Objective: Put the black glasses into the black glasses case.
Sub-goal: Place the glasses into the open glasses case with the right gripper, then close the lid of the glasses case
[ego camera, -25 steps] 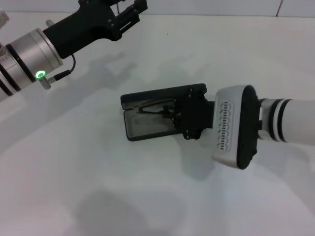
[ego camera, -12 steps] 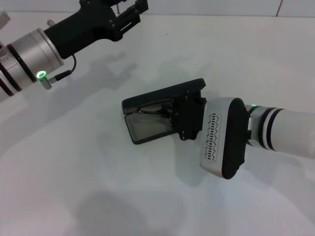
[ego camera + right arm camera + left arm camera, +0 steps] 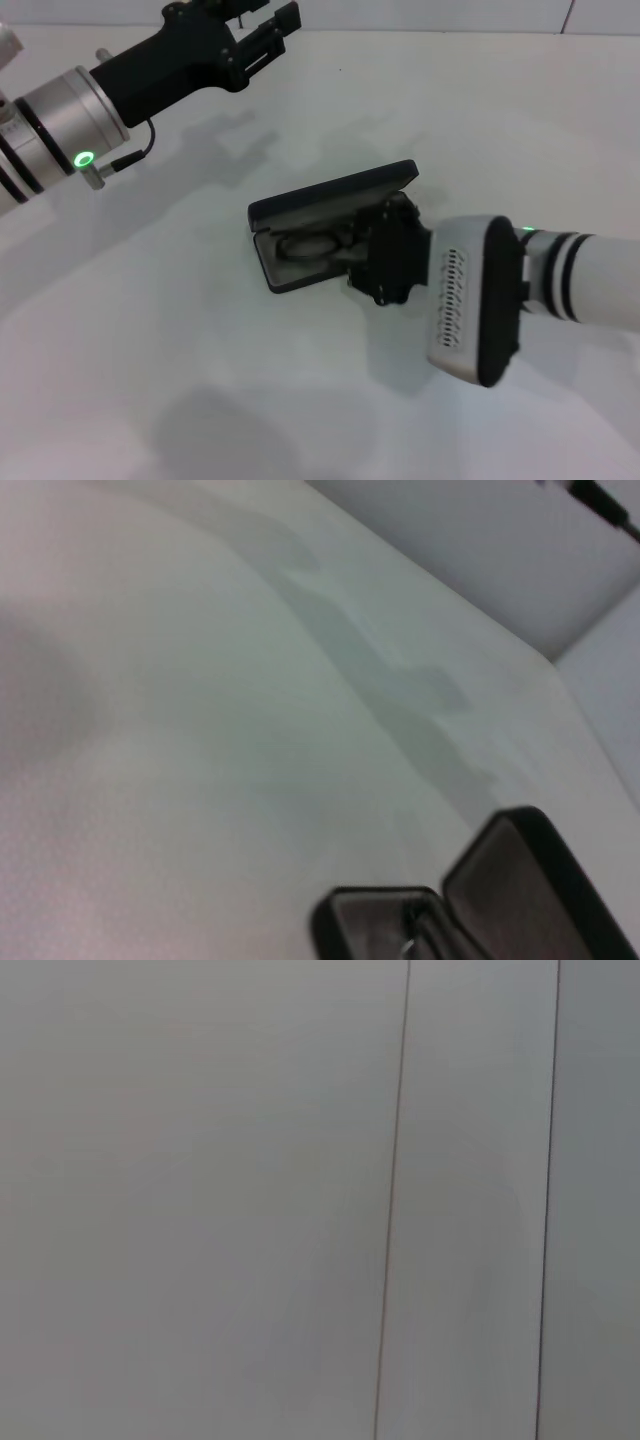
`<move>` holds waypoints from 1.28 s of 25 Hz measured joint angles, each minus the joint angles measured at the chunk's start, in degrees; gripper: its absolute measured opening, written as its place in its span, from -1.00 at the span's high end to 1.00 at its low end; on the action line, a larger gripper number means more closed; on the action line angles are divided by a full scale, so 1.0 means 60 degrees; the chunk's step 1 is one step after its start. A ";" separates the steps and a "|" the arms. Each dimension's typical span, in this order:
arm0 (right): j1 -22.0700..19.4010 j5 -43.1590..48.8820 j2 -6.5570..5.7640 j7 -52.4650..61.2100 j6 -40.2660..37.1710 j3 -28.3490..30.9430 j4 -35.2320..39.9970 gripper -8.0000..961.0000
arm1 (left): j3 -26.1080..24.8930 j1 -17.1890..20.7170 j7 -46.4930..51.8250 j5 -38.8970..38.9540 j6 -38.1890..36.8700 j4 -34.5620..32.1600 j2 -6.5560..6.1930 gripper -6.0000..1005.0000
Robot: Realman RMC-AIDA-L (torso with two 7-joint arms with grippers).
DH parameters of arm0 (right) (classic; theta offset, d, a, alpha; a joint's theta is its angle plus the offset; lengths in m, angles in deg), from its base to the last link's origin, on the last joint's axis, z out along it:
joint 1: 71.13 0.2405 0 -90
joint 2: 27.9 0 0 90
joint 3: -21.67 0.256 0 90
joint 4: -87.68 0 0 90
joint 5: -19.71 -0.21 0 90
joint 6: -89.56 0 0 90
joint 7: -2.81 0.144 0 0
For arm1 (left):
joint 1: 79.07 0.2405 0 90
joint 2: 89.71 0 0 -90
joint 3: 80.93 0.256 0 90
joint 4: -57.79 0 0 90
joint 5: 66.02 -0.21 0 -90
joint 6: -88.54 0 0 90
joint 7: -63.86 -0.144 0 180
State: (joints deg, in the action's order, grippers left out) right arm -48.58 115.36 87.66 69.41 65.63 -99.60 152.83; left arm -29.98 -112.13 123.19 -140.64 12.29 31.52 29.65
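The black glasses case [image 3: 320,225] lies open near the middle of the white counter [image 3: 300,400], its lid raised on the far side and tilted up over the grey-lined tray. The black glasses [image 3: 312,245] rest inside that tray, frame and lenses showing against the lining in the head view. The right end effector [image 3: 385,250] sits low at the case's right end, its black body overlapping the tray's edge and hiding that end of the glasses; whether its fingers are parted or pressed together, and whether they have hold of the frame, cannot be told from here. The right wrist view catches only a corner of the case, the upright lid and a sliver of the tray.

The left end effector [image 3: 262,22] hangs raised at the far left of the counter, well apart from the case, its fingers spread with nothing between them. Its wrist view shows only pale panelling.
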 joint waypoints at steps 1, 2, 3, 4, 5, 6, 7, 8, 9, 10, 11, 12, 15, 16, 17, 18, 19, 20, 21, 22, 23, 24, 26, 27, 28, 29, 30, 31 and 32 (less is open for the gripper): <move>-0.0112 0.0109 -0.0001 0.0011 -0.0351 0.0214 0.0137 0.53 | -0.0003 0.0032 0.0006 0.0000 -0.0004 0.0000 0.0000 0.04; -0.0267 0.0241 -0.0006 0.0037 -0.0920 0.0560 0.0327 0.44 | -0.0004 0.0053 0.0018 0.0000 -0.0007 0.0000 0.0000 0.04; -0.0449 0.0308 -0.0002 0.0085 -0.1732 0.1051 0.0563 0.34 | -0.0003 0.0069 0.0037 0.0000 -0.0009 0.0000 0.0000 0.04; -0.0560 0.0337 -0.0001 0.0128 -0.2341 0.1388 0.0704 0.25 | -0.0002 0.0081 0.0062 0.0000 -0.0010 -0.0001 0.0000 0.04; -0.0702 0.0352 -0.0005 0.0304 -0.3680 0.2245 0.0936 0.15 | -0.0001 0.0081 0.0075 0.0000 -0.0010 -0.0002 -0.0001 0.04; -0.0734 0.0362 -0.0011 0.0523 -0.5172 0.3262 0.1012 0.06 | 0.0001 0.0077 0.0081 -0.0002 -0.0010 -0.0002 0.0000 0.04; -0.0734 0.0362 -0.0011 0.0523 -0.5172 0.3262 0.1012 0.03 | 0.0001 0.0055 0.0083 -0.0001 -0.0009 -0.0002 0.0000 0.04; -0.0725 0.0363 -0.0007 0.0616 -0.5916 0.3805 0.0977 0.00 | 0.0004 0.0026 0.0088 -0.0001 -0.0007 -0.0002 -0.0001 0.04; -0.0713 0.0351 -0.0004 0.0677 -0.6606 0.4419 0.0902 -0.03 | 0.0010 -0.0018 0.0095 -0.0004 -0.0005 0.0002 0.0000 0.04; -0.0711 0.0334 -0.0008 0.0710 -0.7052 0.4904 0.0839 -0.05 | 0.0012 -0.0074 0.0106 -0.0045 0.0014 0.0021 0.0000 0.04; -0.0694 0.0299 -0.0004 0.0723 -0.7596 0.5388 0.0705 -0.08 | 0.0016 -0.0114 0.0115 -0.0083 0.0034 0.0037 0.0000 0.04; -0.0663 0.0273 -0.0003 0.0726 -0.8149 0.5899 0.0547 -0.11 | 0.0017 -0.0173 0.0156 -0.0199 0.0155 0.0055 0.0001 0.04; -0.0151 0.0211 -0.0034 0.0686 -1.0308 0.8108 -0.0598 -0.11 | 0.0020 -0.0352 0.0533 -0.0746 0.0921 0.0075 0.0019 0.04; 0.0135 0.0271 -0.0121 0.0644 -1.1007 0.8943 -0.1188 -0.11 | 0.0029 -0.0437 0.0800 -0.1101 0.1326 0.0084 0.0023 0.04; 0.0364 0.0339 -0.0225 0.0590 -1.1574 0.9545 -0.1693 -0.11 | 0.0072 -0.0528 0.1041 -0.1489 0.1667 0.0094 0.0026 0.04; 0.0669 0.0424 -0.0438 0.0506 -1.2183 1.0370 -0.2398 -0.11 | 0.0126 -0.0598 0.1274 -0.1775 0.1874 0.0094 0.0025 0.04; 0.0887 0.0453 -0.0648 0.0403 -1.2597 1.0852 -0.3055 -0.11 | 0.0290 -0.0709 0.1585 -0.2185 0.2134 0.0095 0.0025 0.04; 0.1018 0.0458 -0.0817 0.0333 -1.2829 1.1183 -0.3504 -0.11 | 0.0455 -0.0790 0.1851 -0.2512 0.2319 0.0099 0.0024 0.04; 0.1141 0.0453 -0.1013 0.0219 -1.3048 1.1488 -0.4006 -0.11 | 0.0676 -0.0838 0.2057 -0.2764 0.2450 0.0096 0.0021 0.04; 0.1175 0.0443 -0.1166 0.0141 -1.3177 1.1748 -0.4327 -0.12 | 0.0826 -0.0856 0.2155 -0.2888 0.2508 0.0093 0.0022 0.04; 0.1165 0.0435 -0.1272 0.0078 -1.3276 1.2014 -0.4551 -0.12 | 0.0991 -0.0866 0.2203 -0.2991 0.2548 0.0082 0.0022 0.04; 0.1114 0.0435 -0.1294 0.0058 -1.3303 1.2195 -0.4557 -0.12 | 0.1177 -0.0868 0.2230 -0.3075 0.2568 0.0081 0.0023 0.04; 0.0918 0.0438 -0.1276 0.0049 -1.3321 1.2515 -0.4441 -0.12 | 0.1584 -0.0860 0.2246 -0.3182 0.2578 0.0081 0.0027 0.04; 0.0843 0.0439 -0.1261 0.0054 -1.3326 1.2575 -0.4370 -0.12 | 0.1752 -0.0835 0.2244 -0.3205 0.2565 0.0065 0.0027 0.04; 0.0775 0.0435 -0.1253 0.0068 -1.3330 1.2622 -0.4306 -0.13 | 0.1909 -0.0794 0.2234 -0.3229 0.2539 0.0046 0.0027 0.04; 0.0741 0.0432 -0.1250 0.0084 -1.3331 1.2625 -0.4266 -0.13 | 0.2080 -0.0728 0.2195 -0.3232 0.2492 0.0006 0.0024 0.04; 0.0735 0.0432 -0.1250 0.0100 -1.3328 1.2630 -0.4264 -0.13 | 0.2189 -0.0681 0.2153 -0.3228 0.2460 -0.0013 0.0024 0.04; 0.0735 0.0432 -0.1248 0.0115 -1.3319 1.2636 -0.4264 -0.13 | 0.2279 -0.0637 0.2098 -0.3218 0.2446 -0.0020 0.0023 0.04; 0.0744 0.0435 -0.1240 0.0122 -1.3300 1.2640 -0.4270 -0.13 | 0.2412 -0.0586 0.2028 -0.3216 0.2434 -0.0033 0.0028 0.04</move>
State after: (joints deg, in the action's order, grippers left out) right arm -44.12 117.97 80.22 70.14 -14.17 -23.76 127.21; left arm -15.51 -115.65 135.35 -159.94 26.90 31.33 29.82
